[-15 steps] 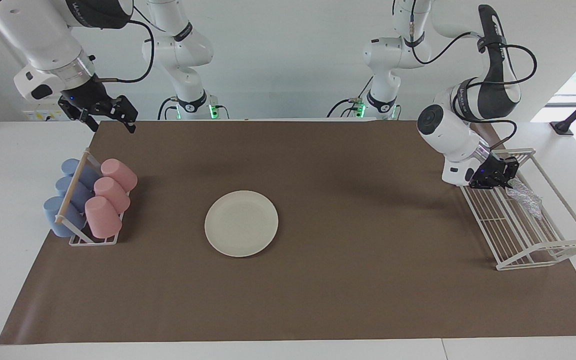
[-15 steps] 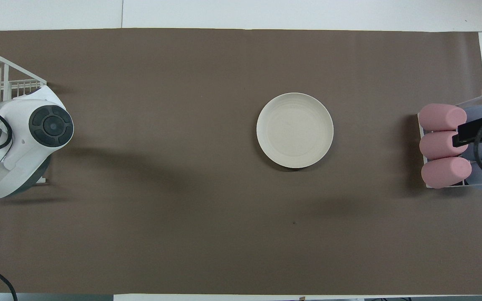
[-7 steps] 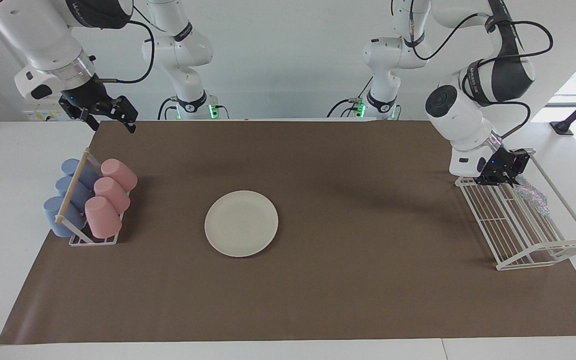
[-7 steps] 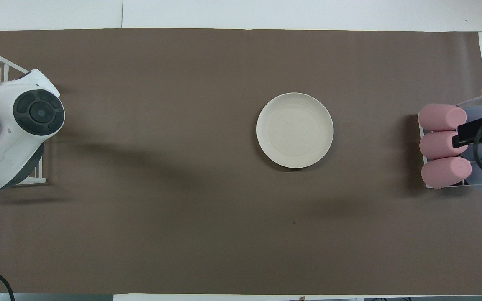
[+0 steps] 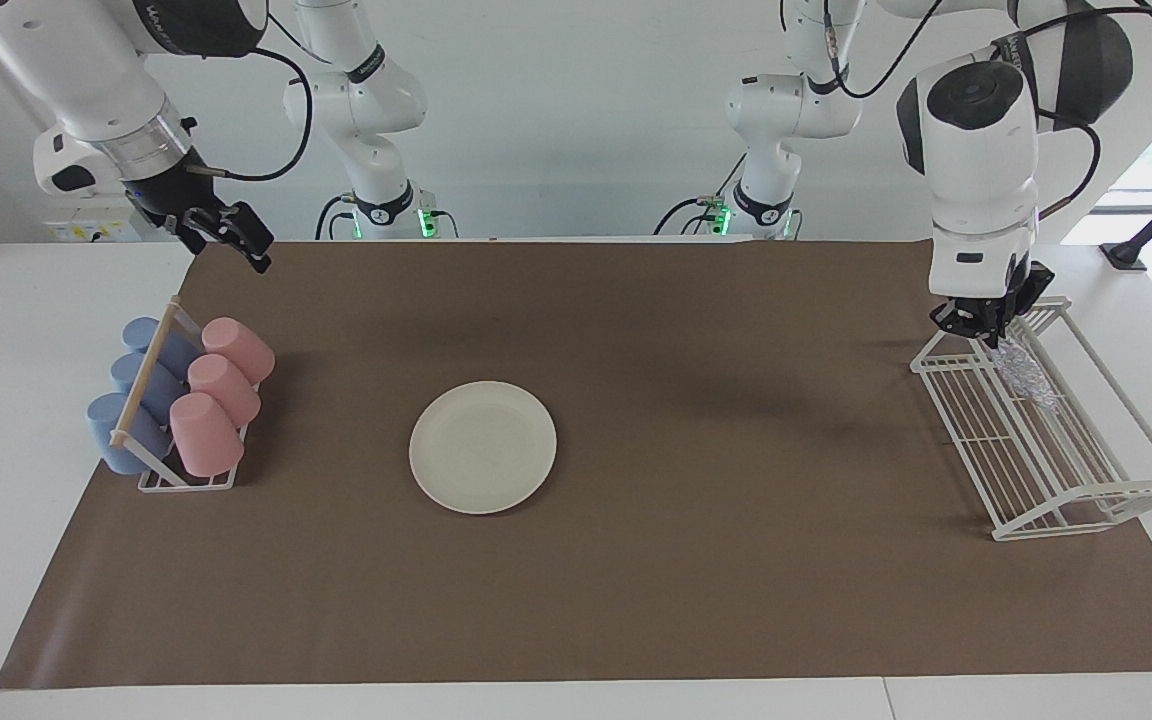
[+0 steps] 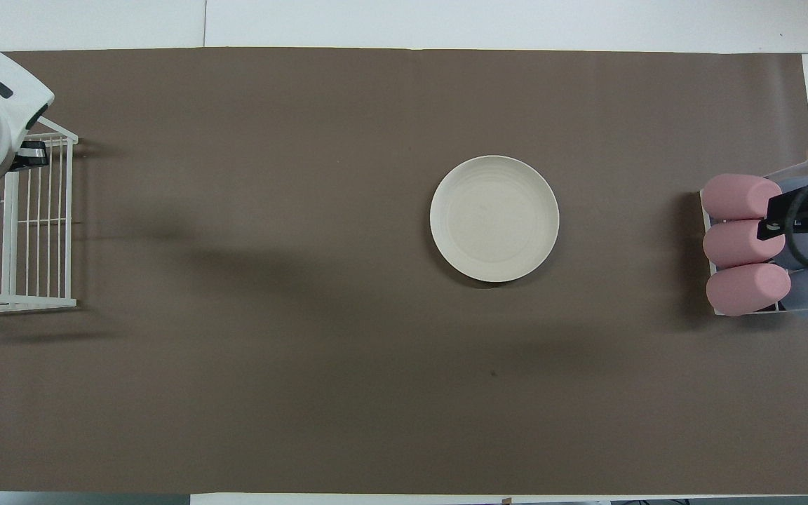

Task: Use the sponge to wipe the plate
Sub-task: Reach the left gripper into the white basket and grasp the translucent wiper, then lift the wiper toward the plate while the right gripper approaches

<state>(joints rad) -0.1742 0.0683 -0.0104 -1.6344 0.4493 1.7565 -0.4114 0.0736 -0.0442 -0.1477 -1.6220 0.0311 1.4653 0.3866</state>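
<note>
Over the last second the left arm has swung upright at the right of the facing view, and its wrist now points down at a slant. The left gripper (image 5: 988,332) is clamped on the top of the sponge (image 5: 1024,378), which hangs from the fingertips over the wire rack (image 5: 1056,470), its lower part apparently still among the wires. A second ago the gripper lay tilted low in the rack. That suggests the pick is done and the lift has begun (the carry to the plate comes next).

The plate (image 5: 483,447) sits unmoved at the middle of the brown mat (image 5: 696,600), well apart from the rack.

The right gripper (image 5: 231,236) hangs with fingers spread at the upper left of the facing view, above the mat's corner near the rack of cups (image 5: 181,405), having only turned a little while it waits.

Between rack and plate the mat is bare, a wide lane across the centre of the frame. The tight spot is the rack's raised rim and wires at the right edge, where the dangling sponge could snag unless lifted higher first.
</note>
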